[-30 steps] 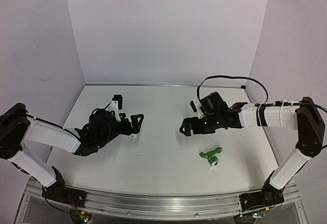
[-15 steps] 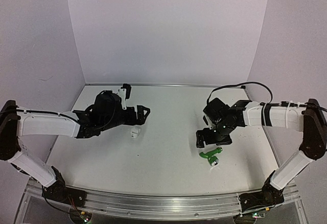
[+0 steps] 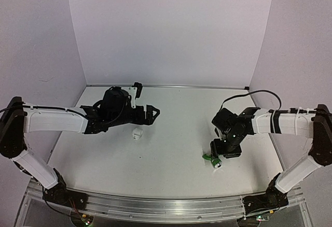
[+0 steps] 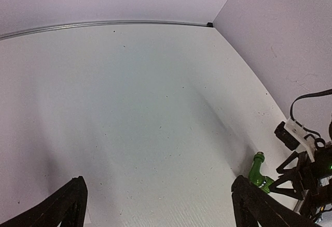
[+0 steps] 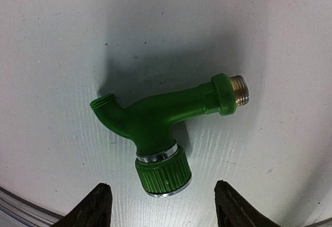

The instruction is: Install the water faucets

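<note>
The green tap (image 5: pixel 155 121) lay flat on the surface (image 3: pixel 171 149), lower right of the overhead frame, beneath the right end effector (image 5: pixel 163 206), jaws spread either side of its ribbed cap without touching. The white fitting (image 3: pixel 137 133) sat left of centre, near the spread, empty left end effector (image 4: pixel 158 206). Light, rigid, probably slick plastic: the thick body looked the surest hold.

No writing, label, brand mark, number or sign can be read in any view; the green plastic tap (image 5: pixel 153 121) with its threaded metal end carries no legible marking.
</note>
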Robot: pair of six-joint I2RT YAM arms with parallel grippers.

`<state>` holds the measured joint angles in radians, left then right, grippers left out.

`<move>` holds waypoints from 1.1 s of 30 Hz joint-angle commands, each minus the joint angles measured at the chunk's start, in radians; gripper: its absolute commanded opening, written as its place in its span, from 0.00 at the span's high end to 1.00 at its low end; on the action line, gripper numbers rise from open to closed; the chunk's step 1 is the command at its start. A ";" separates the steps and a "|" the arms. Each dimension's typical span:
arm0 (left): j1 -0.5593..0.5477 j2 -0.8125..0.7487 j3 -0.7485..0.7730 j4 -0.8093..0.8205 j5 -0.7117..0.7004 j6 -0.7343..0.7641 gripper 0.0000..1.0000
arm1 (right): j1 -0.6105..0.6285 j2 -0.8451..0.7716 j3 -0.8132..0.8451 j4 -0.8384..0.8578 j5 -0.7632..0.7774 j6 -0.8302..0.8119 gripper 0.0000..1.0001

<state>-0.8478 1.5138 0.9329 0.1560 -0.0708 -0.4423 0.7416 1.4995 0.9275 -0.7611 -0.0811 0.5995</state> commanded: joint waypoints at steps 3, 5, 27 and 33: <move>0.004 -0.072 0.019 -0.011 0.016 0.008 0.00 | 0.017 0.038 -0.040 0.140 0.010 -0.021 0.39; 0.004 -0.082 0.014 -0.014 0.016 -0.001 0.00 | 0.018 0.046 -0.052 0.164 0.017 -0.022 0.40; 0.040 -0.148 0.026 -0.051 0.034 -0.065 0.00 | 0.087 0.053 -0.016 0.276 0.163 -0.201 0.91; 0.226 -0.171 -0.017 -0.051 0.276 -0.249 0.00 | 0.097 -0.044 0.069 0.374 -0.003 -0.536 0.90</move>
<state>-0.7299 1.3915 0.9322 0.0963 0.0477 -0.5587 0.8275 1.5608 0.8967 -0.4988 0.0169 0.3317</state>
